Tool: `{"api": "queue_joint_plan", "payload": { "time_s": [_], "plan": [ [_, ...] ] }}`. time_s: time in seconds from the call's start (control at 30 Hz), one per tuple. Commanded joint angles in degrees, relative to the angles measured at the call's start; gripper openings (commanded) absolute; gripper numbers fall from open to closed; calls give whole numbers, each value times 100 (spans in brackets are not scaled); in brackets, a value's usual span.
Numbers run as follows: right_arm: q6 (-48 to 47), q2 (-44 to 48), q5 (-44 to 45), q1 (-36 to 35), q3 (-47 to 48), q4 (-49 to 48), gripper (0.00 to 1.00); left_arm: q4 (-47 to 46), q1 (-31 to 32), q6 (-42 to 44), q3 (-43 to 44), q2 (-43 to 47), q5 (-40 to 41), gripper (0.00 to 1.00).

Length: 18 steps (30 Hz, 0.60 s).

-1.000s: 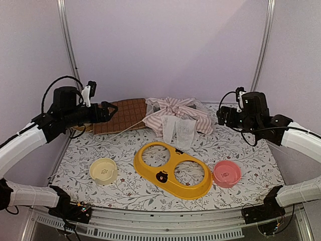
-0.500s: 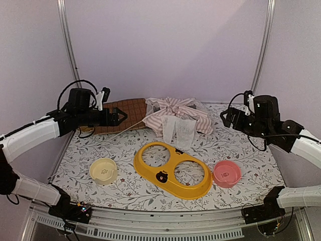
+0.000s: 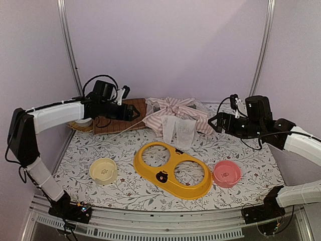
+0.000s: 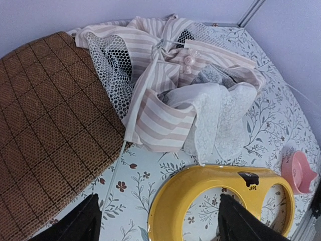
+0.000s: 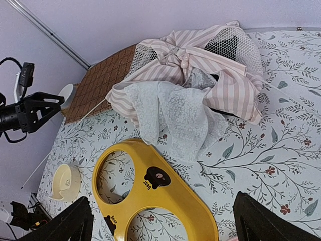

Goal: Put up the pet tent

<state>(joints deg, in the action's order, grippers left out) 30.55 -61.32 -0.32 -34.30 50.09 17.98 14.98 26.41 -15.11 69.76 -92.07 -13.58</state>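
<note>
We see the pet tent [image 3: 176, 116] lying collapsed in a heap at the upper centre of the overhead frame, its left side overlapping the brown quilted mat [image 3: 113, 119]. The left gripper [image 3: 131, 113] hangs just left of the tent, fingers apart and holding nothing. The right gripper [image 3: 212, 122], just right of the tent, is likewise spread wide. A thin white pole [image 3: 133, 125] seems to poke out toward the lower left.

The pet tent [image 3: 175, 111] is pink-and-white striped, the mat [image 4: 45, 130] brown checked, the feeder [image 5: 150, 175] yellow, the tablecloth [image 3: 251, 160] floral.
</note>
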Motion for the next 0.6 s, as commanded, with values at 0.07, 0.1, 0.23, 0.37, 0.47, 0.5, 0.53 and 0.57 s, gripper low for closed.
{"api": "queue_joint_plan", "payload": {
  "time_s": [0.07,0.1,0.23,0.37,0.47,0.5,0.53,0.57],
  "plan": [
    [-232,-226,-798,38,55,-405,99,529,110,501,1151,-1100,176,71],
    [-289,-271,-825,44,93,-364,100,580,110,556,1314,-1256,160,69],
    [-542,-345,-853,60,207,-187,100,874,150,771,1956,-1945,139,61],
    [-666,-296,-796,72,216,-113,100,1164,196,950,2514,-2550,136,56],
    [-649,-275,-802,77,172,-99,100,1217,228,1019,2665,-2734,105,53],
    [-618,-275,-815,74,150,-101,100,1224,232,1046,2699,-2775,94,53],
    [-593,-271,-854,73,112,-109,100,1238,233,1072,2732,-2819,84,53],
    [-552,-263,-884,73,82,-131,100,1248,233,1105,2755,-2858,83,52]
  ]
}}
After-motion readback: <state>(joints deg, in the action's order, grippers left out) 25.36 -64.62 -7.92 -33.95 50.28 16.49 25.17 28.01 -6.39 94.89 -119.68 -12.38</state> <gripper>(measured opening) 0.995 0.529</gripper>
